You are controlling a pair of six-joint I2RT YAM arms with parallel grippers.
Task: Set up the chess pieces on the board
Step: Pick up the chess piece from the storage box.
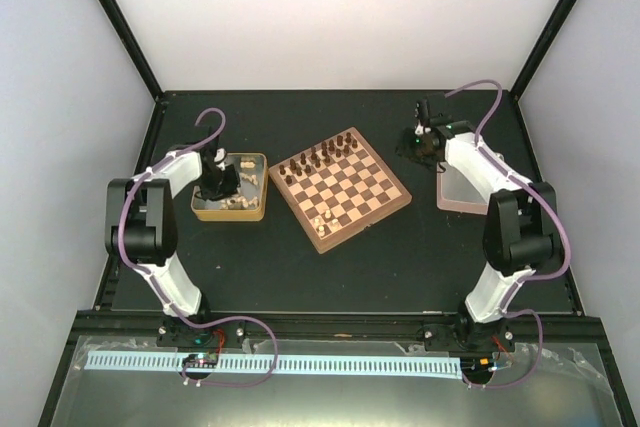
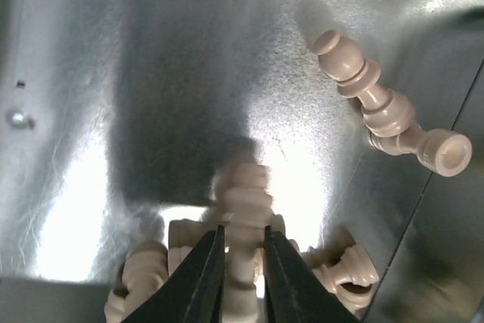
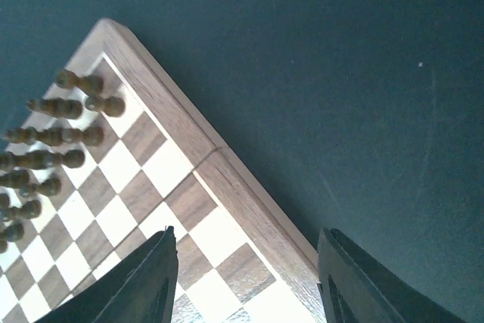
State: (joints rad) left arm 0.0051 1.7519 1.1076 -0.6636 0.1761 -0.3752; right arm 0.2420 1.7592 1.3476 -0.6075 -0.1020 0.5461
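The board (image 1: 342,190) lies turned diamond-wise at the table's middle. Dark chess pieces (image 1: 320,159) stand along its far-left side, and a few cream ones (image 1: 322,222) near its front corner. My left gripper (image 1: 218,187) reaches down into the metal tray (image 1: 255,209). In the left wrist view it (image 2: 243,234) is shut on an upright cream piece (image 2: 243,202), with more cream pieces (image 2: 370,96) lying around. My right gripper (image 1: 420,142) hovers right of the board. It (image 3: 247,234) is open and holds nothing, above the board's rim (image 3: 227,179), with dark pieces (image 3: 68,134) farther left.
A tan tray (image 1: 462,192) lies under the right arm at the table's right side. The shiny tray floor (image 2: 113,111) fills the left wrist view, its wall rising at the right. Black frame posts stand at the far corners.
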